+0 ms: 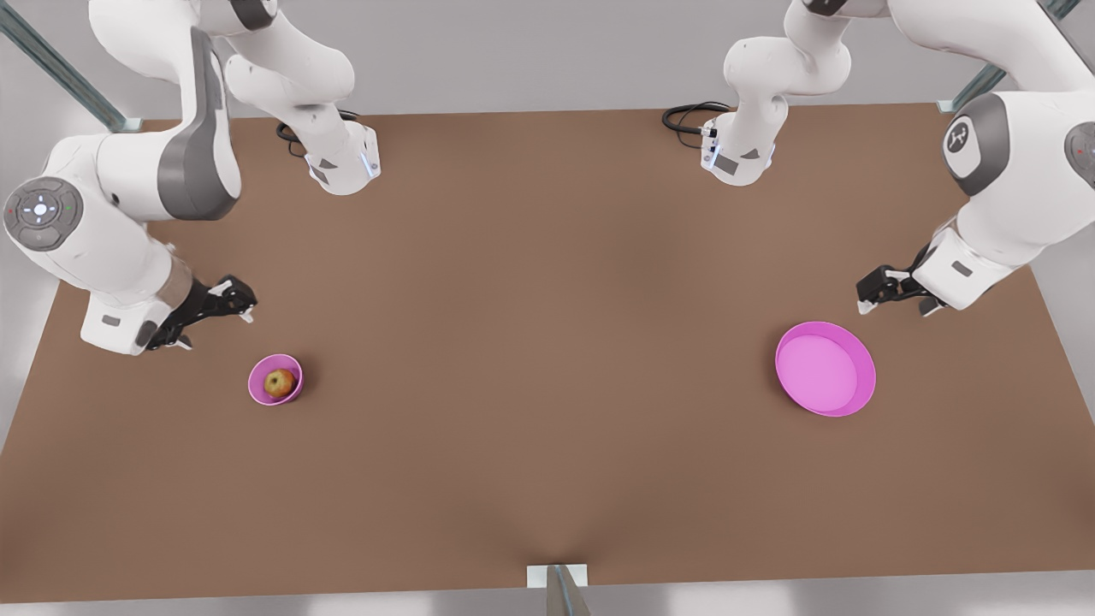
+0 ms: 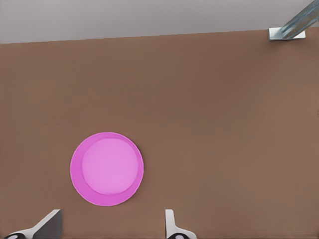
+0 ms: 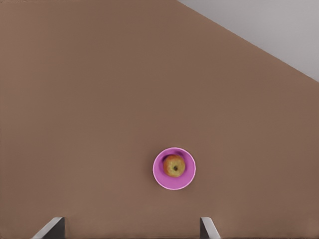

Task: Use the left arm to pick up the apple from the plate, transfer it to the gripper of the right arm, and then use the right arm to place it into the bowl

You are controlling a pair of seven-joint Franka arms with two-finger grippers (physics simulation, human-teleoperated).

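Note:
The red-orange apple lies inside the small deep pink bowl on the front view's left. The wide pink plate sits on the front view's right with nothing on it. My left gripper hovers just behind the plate, open, its fingers wide apart and nothing between them. My right gripper hangs behind and to the left of the bowl in the front view, open as well and holding nothing.
Both arm bases stand at the far edge of the brown table, each with a black cable. Metal frame struts rise at the far corners. A small bracket sits at the table's near edge.

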